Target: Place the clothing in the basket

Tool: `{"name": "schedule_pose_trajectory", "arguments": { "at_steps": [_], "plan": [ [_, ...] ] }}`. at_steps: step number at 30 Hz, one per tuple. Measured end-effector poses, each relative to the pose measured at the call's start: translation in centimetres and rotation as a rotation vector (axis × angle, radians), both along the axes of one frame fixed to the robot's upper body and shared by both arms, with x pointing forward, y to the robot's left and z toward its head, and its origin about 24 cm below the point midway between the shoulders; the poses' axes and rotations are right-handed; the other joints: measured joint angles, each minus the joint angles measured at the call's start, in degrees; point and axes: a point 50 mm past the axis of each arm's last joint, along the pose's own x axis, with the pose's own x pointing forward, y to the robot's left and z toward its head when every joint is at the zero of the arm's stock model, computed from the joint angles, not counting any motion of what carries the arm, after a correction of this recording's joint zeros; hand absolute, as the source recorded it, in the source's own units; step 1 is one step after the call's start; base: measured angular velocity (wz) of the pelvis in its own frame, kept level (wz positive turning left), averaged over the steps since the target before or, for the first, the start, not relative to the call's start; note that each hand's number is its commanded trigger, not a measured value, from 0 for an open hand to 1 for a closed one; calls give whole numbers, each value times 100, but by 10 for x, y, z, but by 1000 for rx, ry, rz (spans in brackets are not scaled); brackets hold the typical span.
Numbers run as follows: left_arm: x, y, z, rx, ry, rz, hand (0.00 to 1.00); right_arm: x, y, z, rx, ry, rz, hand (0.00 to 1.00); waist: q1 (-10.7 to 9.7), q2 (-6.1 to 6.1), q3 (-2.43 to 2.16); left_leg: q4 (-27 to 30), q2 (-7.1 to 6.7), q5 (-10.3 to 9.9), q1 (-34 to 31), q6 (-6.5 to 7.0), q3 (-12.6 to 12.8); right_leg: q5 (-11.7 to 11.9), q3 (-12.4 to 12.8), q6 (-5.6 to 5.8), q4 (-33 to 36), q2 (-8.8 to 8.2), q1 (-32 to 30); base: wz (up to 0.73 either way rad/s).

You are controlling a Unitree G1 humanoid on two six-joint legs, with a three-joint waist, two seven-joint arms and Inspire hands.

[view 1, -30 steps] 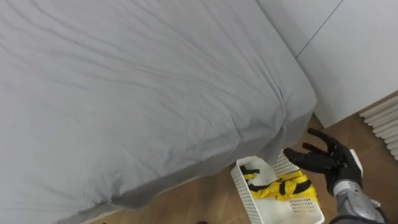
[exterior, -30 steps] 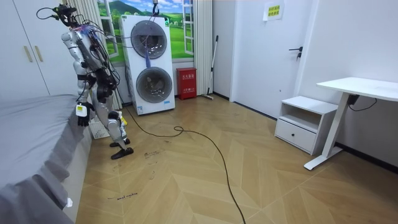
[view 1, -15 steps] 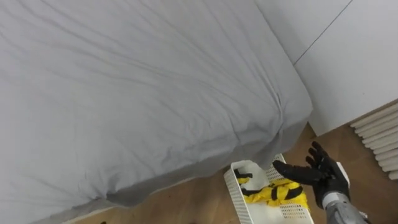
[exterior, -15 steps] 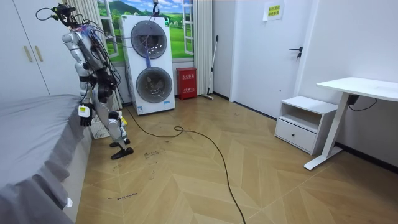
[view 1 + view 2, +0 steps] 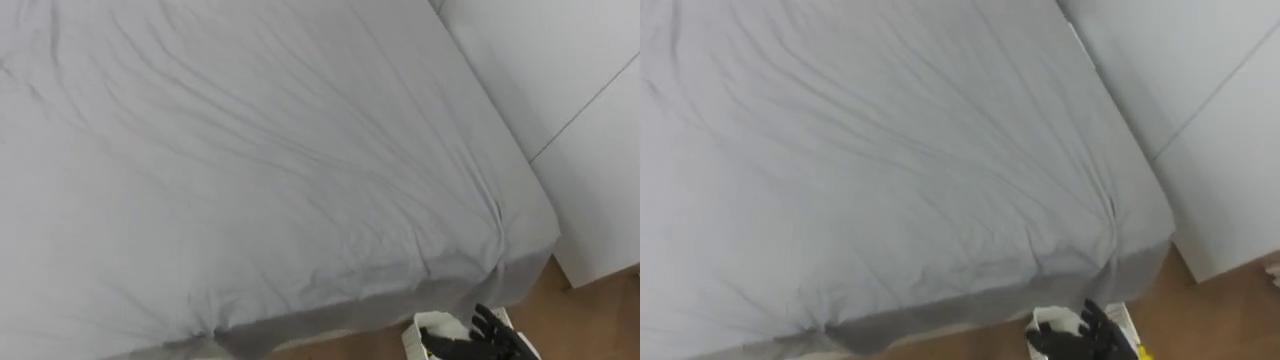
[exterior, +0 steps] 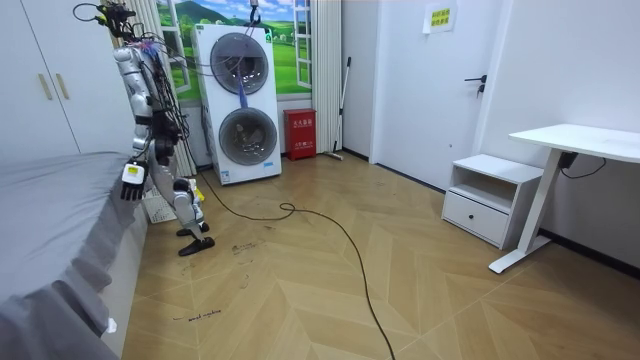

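Standing at the corner of a grey-sheeted bed (image 5: 250, 150), the robot holds its right hand (image 5: 490, 340) spread and empty just above a white basket (image 5: 428, 325) on the floor. A sliver of yellow clothing (image 5: 1139, 353) shows there, apparently lying inside the basket.

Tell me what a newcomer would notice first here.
The wide bed under a wrinkled grey sheet dominates the eye views. At its lower right corner, by the wooden floor, the robot's black right hand, fingers spread, hangs above a white slatted plastic basket. In the room view, two stacked white front-loading machines stand behind the robot.
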Motion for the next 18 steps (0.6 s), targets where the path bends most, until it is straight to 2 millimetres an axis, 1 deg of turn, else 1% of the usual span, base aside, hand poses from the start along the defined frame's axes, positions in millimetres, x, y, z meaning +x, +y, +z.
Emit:
{"name": "schedule_pose_trajectory", "arguments": {
  "at_steps": [1, 2, 4, 6, 8, 9, 10, 11, 12, 16, 17, 18],
  "plan": [
    [0, 0, 0, 0, 0, -2, 0, -4, 1, -2, 8, 16, -3, 0, 14, -3, 3, -4, -11, 0, 36, 0, -25, -8, -62, 7, -21, -20, 62, 38],
    [-1, -1, 0, 1, 3, -5, 0, -12, 3, -6, 19, 51, -9, 0, 17, -11, 7, 0, -37, 0, 90, 0, -97, -28, -144, 23, -61, -40, 177, 37],
    [0, -1, 0, 1, -2, -6, 0, -22, 6, -12, 39, 98, -13, 0, 50, -25, 12, 1, -69, 0, 172, 0, -138, -69, -209, 44, -60, -69, 291, 32],
    [-1, 0, 0, 14, -7, -22, 0, -34, 10, -16, 57, 145, -13, 0, 59, -33, 19, 3, -123, -1, 251, 1, -289, -133, -392, 78, -57, -129, 455, 38],
    [-1, 1, 0, 26, -5, -40, 0, -44, 11, -19, 64, 178, -17, 0, 81, -41, 19, -4, -158, -1, 311, 2, -354, -180, -432, 102, -63, -156, 519, 32],
    [-1, 1, 0, 30, -4, -42, 0, -49, 12, -20, 68, 201, -22, 0, 129, -39, 20, -24, -180, -1, 350, 2, -427, -196, -452, 115, -64, -169, 585, 19],
    [-2, 1, 0, 32, -4, -44, 0, -51, 12, -21, 71, 211, -24, 0, 162, -37, 18, -38, -186, -1, 365, 2, -430, -201, -464, 120, -64, -175, 606, 13],
    [-2, 0, 0, 30, -5, -32, 0, -56, 12, -21, 79, 228, -26, 0, 215, -37, 15, -41, -201, -1, 373, 3, -475, -209, -498, 130, -61, -191, 633, 16],
    [-4, 0, 0, 25, -4, -10, 0, -60, 14, -22, 85, 243, -28, 0, 227, -38, 15, -40, -216, -1, 380, 3, -525, -214, -548, 139, -65, -205, 667, 18],
    [-7, 0, -1, 24, 0, 17, 0, -65, 17, -25, 101, 275, -31, 0, 305, -58, 13, -42, -235, -1, 428, 4, -586, -224, -603, 154, -65, -223, 733, 9],
    [-6, -1, -1, 30, -2, 19, 0, -65, 19, -25, 105, 278, -33, 0, 325, -77, 19, -41, -243, 2, 444, 8, -617, -231, -651, 155, -72, -231, 776, 19],
    [-7, 0, -1, 43, 0, 13, 0, -66, 23, -26, 111, 281, -36, 0, 329, -106, 11, -41, -253, 3, 472, 10, -642, -252, -707, 159, -72, -239, 825, 17]
  ]
}}
